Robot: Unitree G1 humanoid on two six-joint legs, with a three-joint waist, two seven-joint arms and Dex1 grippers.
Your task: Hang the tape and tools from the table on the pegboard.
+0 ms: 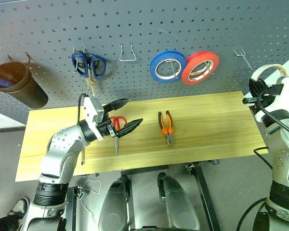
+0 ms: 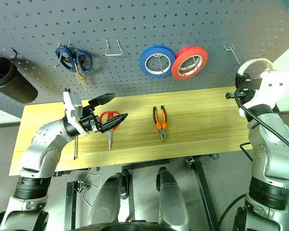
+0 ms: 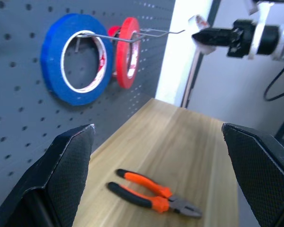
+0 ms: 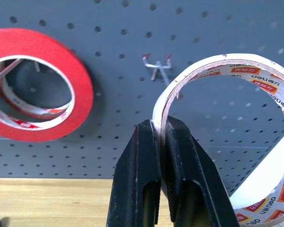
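The right hand (image 4: pixel 158 156) is clamped on the rim of the cream tape (image 4: pixel 274 189), holding the roll up in front of the pegboard (image 1: pixel 48 29), just beside a bare double hook (image 4: pixel 158 66). The left hand (image 1: pixel 120 118) hovers over the counter (image 1: pixel 216 125) with its two fingers spread wide and nothing between them, above the red-handled scissors (image 2: pixel 109 126).

The grip looks like the weak point: only a thin edge of the roll sits between the fingers, so I'd judge the tape could twist or slip if it knocks the hook tip on the way in. The hole has to be threaded over a short prong; approaching off-line would push the roll against the board instead of onto it.

The red roll (image 4: pixel 38 85) hangs close beside that hook on a long wire peg of its own, next to the blue roll (image 1: pixel 167 66), and a sideways drift might bump it. Further left hang an empty wire hook (image 1: pixel 127 54), blue-handled scissors (image 1: pixel 89 65) and a dark cup (image 1: pixel 19 84).

The pliers (image 1: pixel 166 126) lie on the counter, and a thin dark shaft (image 2: pixel 75 147), probably the screwdriver, lies partly under the left arm.
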